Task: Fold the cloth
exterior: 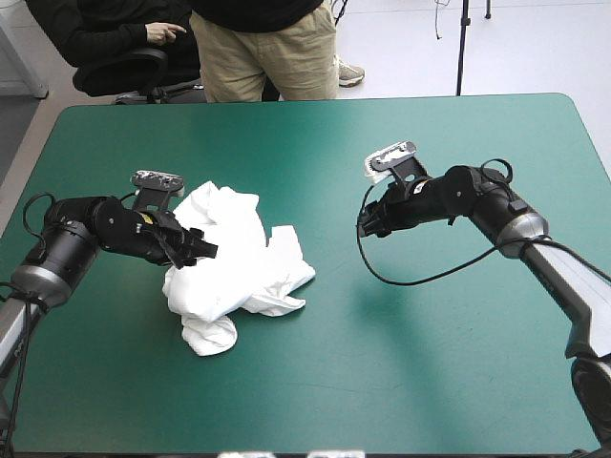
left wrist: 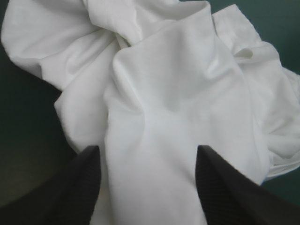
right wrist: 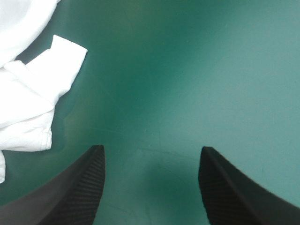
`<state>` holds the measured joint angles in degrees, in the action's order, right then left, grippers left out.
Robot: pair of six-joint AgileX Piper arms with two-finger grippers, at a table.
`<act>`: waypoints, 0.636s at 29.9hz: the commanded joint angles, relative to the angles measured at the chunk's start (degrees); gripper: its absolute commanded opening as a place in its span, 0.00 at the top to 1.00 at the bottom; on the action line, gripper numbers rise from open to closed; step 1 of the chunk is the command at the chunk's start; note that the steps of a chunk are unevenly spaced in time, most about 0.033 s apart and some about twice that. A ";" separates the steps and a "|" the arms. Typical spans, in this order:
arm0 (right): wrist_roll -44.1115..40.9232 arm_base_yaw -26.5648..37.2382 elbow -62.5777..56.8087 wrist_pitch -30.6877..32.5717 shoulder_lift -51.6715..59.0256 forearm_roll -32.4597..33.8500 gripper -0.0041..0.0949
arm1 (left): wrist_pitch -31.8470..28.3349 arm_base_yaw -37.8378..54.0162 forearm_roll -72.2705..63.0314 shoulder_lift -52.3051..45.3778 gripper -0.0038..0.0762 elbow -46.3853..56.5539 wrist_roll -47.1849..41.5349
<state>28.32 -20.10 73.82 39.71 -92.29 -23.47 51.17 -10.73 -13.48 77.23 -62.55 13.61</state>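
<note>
The white T-shirt point(exterior: 234, 267) lies as a crumpled heap on the left half of the teal-green table. My left gripper point(exterior: 199, 250) is at the heap's left side, well above the cloth. In the left wrist view its black fingers point(left wrist: 75, 187) stand apart, open, with folds of the T-shirt point(left wrist: 173, 98) spread between and ahead of them. My right gripper point(exterior: 368, 221) hovers to the right of the heap, apart from it. It is open over bare cover in the right wrist view point(right wrist: 150, 154), with a sleeve end of the T-shirt point(right wrist: 33, 93) off to one side ahead.
The teal-green cover point(exterior: 430, 363) is bare on the right half and along the front edge. A standing person and a seated one are just beyond the far edge, not over the table.
</note>
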 commanded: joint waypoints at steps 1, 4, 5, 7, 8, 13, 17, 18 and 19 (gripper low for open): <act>0.71 0.00 2.03 -2.18 2.22 -0.81 0.39 | -1.74 -0.17 -0.94 -1.78 0.42 -1.87 -0.21; 0.71 0.00 2.03 -2.10 2.22 -0.81 0.39 | -1.74 -0.17 -0.94 -1.78 0.42 -1.87 -0.21; 0.71 0.00 2.03 -2.10 2.22 -0.81 0.39 | -1.74 -0.17 -0.94 -1.78 0.42 -1.87 -0.21; 0.71 0.00 2.03 -2.10 2.22 -0.81 0.39 | -1.74 -0.17 -0.94 -1.78 0.42 -1.87 -0.21; 0.71 0.00 2.03 -2.10 2.33 -0.81 0.39 | -1.74 -0.17 -0.94 -1.78 0.42 -1.87 -0.21; 0.47 0.00 2.03 -2.95 4.86 -0.67 0.39 | -1.74 -0.17 -0.94 -1.78 0.42 -1.87 -0.21; -1.62 0.12 2.03 -1.39 10.72 1.48 0.39 | -2.07 -0.17 -0.94 -1.78 0.42 -1.87 -0.21; -2.45 0.12 2.03 -0.75 12.61 2.54 0.39 | -2.20 -0.17 -0.94 -1.78 0.42 -1.87 -0.21; -3.12 0.12 1.92 -0.37 14.17 3.58 0.39 | -2.33 -0.17 -0.94 -1.78 0.42 -1.87 -0.21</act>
<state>26.85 -20.10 73.82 40.24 -84.95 -21.37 51.11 -10.73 -13.42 77.23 -62.55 13.61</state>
